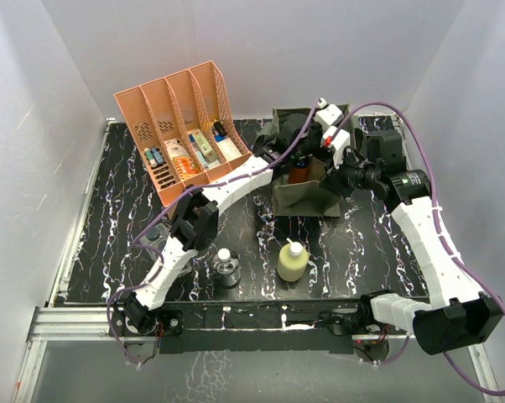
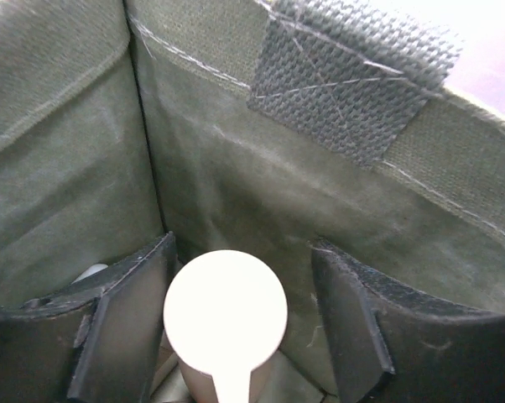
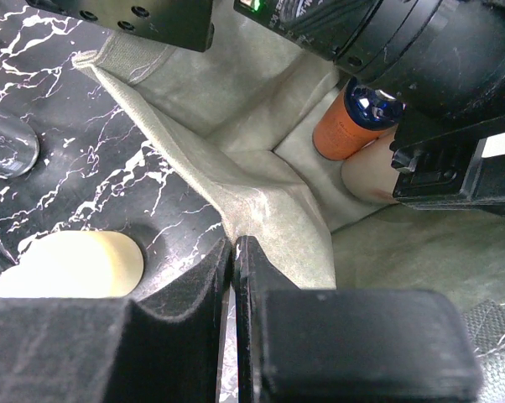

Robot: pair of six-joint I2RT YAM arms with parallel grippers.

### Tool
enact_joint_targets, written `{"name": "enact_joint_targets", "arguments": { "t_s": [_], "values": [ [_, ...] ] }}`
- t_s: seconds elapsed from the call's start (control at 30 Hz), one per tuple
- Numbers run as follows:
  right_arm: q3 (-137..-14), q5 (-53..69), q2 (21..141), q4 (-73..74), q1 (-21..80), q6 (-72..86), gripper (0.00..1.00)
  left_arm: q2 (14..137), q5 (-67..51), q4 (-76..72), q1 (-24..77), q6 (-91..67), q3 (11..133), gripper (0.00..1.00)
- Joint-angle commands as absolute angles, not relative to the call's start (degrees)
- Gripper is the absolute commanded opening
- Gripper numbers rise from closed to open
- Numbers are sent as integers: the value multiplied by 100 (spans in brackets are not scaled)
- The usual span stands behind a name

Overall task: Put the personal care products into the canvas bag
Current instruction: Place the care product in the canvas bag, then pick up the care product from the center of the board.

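Loose bottles: two on the near table (image 1: 118,193), a clear round bottle (image 1: 227,267) and a yellow bottle (image 1: 292,261).
Surface: black with white veins, white walls around.
Canvas bag (image 1: 307,195): one, mid-table, holding an orange bottle (image 3: 345,126) and a tan pump bottle (image 2: 226,315).
Left gripper (image 2: 242,249): inside the bag, jaws spread beside the pump top.
Right gripper (image 3: 236,252): jaws pinching the bag rim.
Rack (image 1: 185,126): one, far left.

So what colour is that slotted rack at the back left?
The rack is salmon-orange, seen best in the top external view.
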State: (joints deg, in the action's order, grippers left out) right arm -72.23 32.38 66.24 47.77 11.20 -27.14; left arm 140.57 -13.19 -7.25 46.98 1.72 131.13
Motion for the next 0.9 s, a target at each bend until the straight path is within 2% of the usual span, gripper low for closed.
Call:
{"name": "enact_joint_targets", "arguments": {
  "t_s": [0.0,0.13,0.47,0.6,0.87],
  "values": [
    [-7362,3302,6392,4614,1124,-2747,9,13301,-1485,-923,4737,21,13166,66],
    [-7335,3317,6343,4621,1121,-2751,9,13236,-1447,-887,4737,-57,13196,76],
    [-7332,3379,6257,4619,1125,-2747,12,12669,-1476,-783,4729,-105,13012,83],
    [-7331,3397,6248,4519,1121,-2730,18,12449,-1423,-670,4715,-132,12884,85],
    [-7495,3528,6258,4308,1125,-2432,39,11584,-741,-311,4454,-56,12261,87]
  ]
}}
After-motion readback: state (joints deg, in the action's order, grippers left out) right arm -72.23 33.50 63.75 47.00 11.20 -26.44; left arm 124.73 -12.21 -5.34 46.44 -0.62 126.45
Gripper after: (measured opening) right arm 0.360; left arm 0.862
